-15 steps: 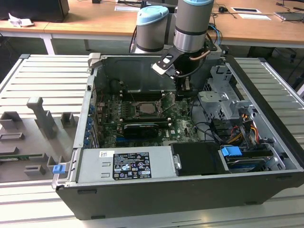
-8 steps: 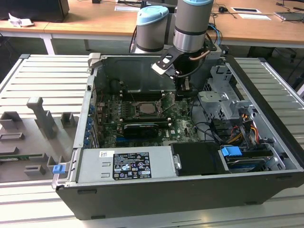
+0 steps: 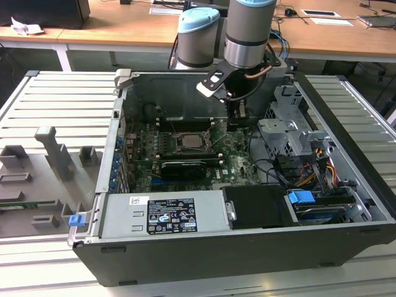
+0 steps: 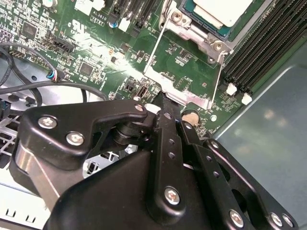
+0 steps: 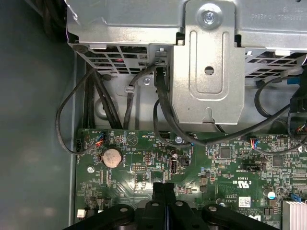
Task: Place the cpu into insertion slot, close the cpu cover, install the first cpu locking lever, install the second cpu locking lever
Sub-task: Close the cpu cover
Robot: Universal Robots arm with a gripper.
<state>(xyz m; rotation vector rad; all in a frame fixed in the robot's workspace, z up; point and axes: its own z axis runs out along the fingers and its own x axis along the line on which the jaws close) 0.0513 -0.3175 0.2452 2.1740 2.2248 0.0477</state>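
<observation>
Cpu (image 4: 221,9) is down in the insertion slot (image 4: 228,31), pale face up and lying flat. By the look of it, the placing step is done.

Cpu cover (image 4: 189,97) is swung open. It stands tilted up off the green motherboard (image 4: 96,43) on the side of the slot towards me, and board shows through its square window. That leaves the chip exposed, so I judge the cover has not been closed.

My gripper (image 4: 164,98) is clenched, fingers pressed together. I see nothing between them. The tip is at the cover's outer edge, the edge farthest from the slot, either touching it or just short of it; I cannot tell which. With the fingers together the tip is narrow, which would suit nudging under or against that thin plate edge.

Pose: in the exterior view my arm drops from above into the open computer case (image 3: 185,247), wrist pointing nearly straight down. The gripper (image 3: 237,120) is low over the board, just to the exterior view's right of the slot.

In the first wrist view the shut gripper (image 5: 163,186) sits over the board. A coin battery (image 5: 112,156) is nearby, and a grey drive bracket (image 5: 206,72) with black cables (image 5: 67,115) lies farther from the slot.

The case sits on a slatted grey table (image 3: 37,99).
</observation>
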